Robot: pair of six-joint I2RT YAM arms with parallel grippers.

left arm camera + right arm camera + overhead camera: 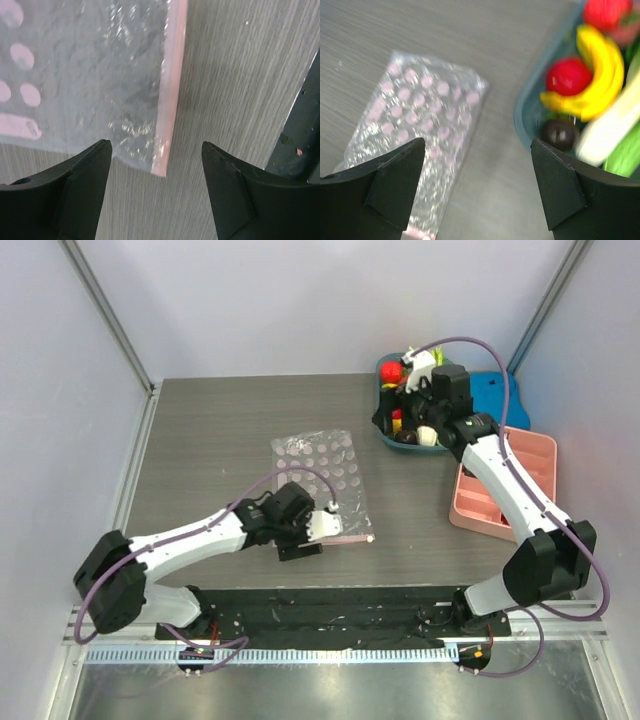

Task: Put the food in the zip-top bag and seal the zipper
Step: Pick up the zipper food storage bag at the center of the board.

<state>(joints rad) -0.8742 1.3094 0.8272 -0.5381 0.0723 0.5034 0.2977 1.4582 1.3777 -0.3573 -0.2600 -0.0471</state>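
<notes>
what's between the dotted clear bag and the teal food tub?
Only bare grey table between the clear pink-dotted plastic bag and the teal plastic tub; right wrist view shows it.

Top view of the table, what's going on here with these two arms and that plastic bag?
Packing has not started. The zip-top bag lies flat on the table, seemingly empty. The left gripper is down at its zipper, fingers open either side of the strip's end, gripping nothing. The right gripper, also open and empty, hovers by the teal bowl holding the red fruit, the celery-like stalk and bananas.
</notes>
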